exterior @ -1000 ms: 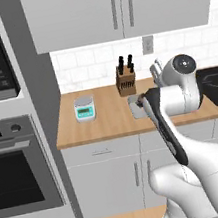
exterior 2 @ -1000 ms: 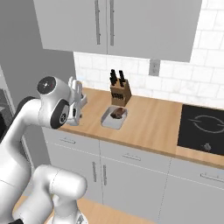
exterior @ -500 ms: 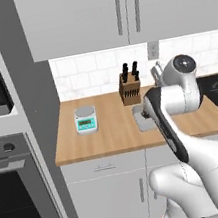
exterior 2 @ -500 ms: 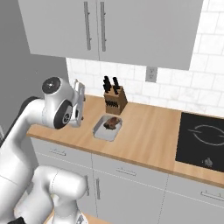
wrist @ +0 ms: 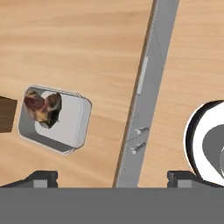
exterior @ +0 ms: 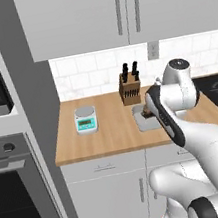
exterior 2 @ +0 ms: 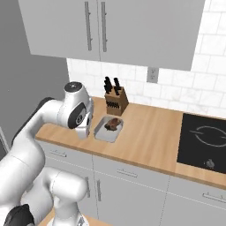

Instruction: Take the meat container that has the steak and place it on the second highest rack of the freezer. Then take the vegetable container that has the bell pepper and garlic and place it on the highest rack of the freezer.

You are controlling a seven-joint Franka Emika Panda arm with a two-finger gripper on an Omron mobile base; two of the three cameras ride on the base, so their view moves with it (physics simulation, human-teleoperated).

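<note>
While the gripper [wrist: 111,177] hangs spread wide, nothing is held.
Below sits the steak [wrist: 43,106] in its grey tray [wrist: 74,127] on the wooden counter [wrist: 78,48].

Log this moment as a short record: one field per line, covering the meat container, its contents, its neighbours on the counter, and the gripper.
meat container: grey tray on the wooden counter
contents: dark brown steak, smaller than the tray
behind it: knife block, close to the tray
further along counter: small scale, apart from the tray
cooktop: black, at the counter's other end
gripper: open, above the counter, holding nothing
</note>
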